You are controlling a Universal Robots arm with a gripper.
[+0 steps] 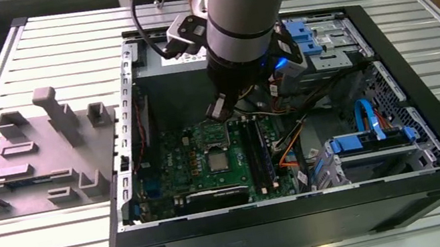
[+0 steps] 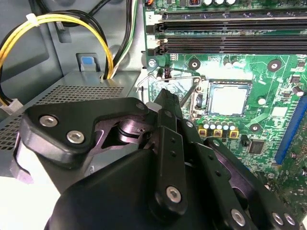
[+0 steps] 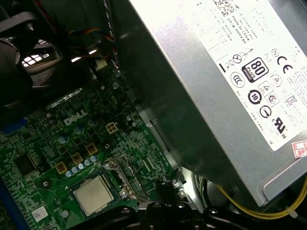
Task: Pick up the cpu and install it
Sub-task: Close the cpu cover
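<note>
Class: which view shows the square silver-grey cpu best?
The second wrist view: the square silver-grey metal cpu lies face-on, unobstructed. The first wrist view shows it slanted; the exterior view, from afar.

Bright glare on the power supply [image 3: 206, 91]; case [image 1: 292, 223] interior shadowed.

One cpu [image 1: 219, 161], one computer case [image 1: 293, 227], one fixture [image 1: 45, 161]

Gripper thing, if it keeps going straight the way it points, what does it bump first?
Probably the wire lever beside the cpu, or the green board under it. The gripper aims next to the cpu, not at it; depth is unclear.
</note>
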